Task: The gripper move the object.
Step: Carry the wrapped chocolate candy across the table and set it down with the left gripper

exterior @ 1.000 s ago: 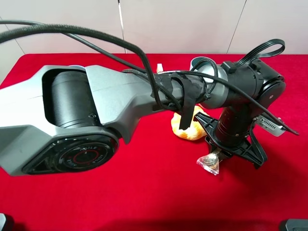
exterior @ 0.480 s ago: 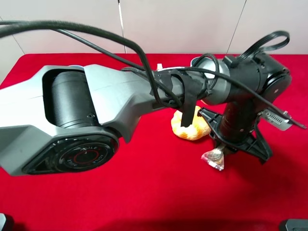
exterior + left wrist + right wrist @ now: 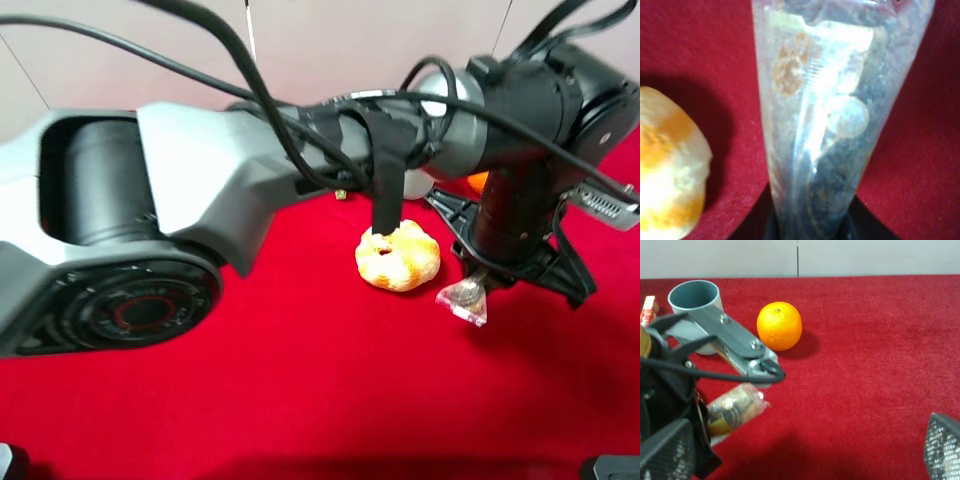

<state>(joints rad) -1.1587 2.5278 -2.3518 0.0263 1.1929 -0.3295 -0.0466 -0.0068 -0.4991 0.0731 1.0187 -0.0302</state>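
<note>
The packet [image 3: 462, 298] has shifted right, clenched in left hand [image 3: 490, 272]; right hand [image 3: 802, 450] released; grey cup [image 3: 676, 304] upright.

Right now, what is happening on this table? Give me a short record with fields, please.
surface: red cloth table
left end effector: black multi-pronged claw, shut on one end of the small clear plastic snack packet
packet position: beside the round golden bread roll, with a gap between them
other arm: right end effector, open, holding nothing
also on the cloth: round orange fruit; grey cylindrical cup, upright, next to the fruit
</note>
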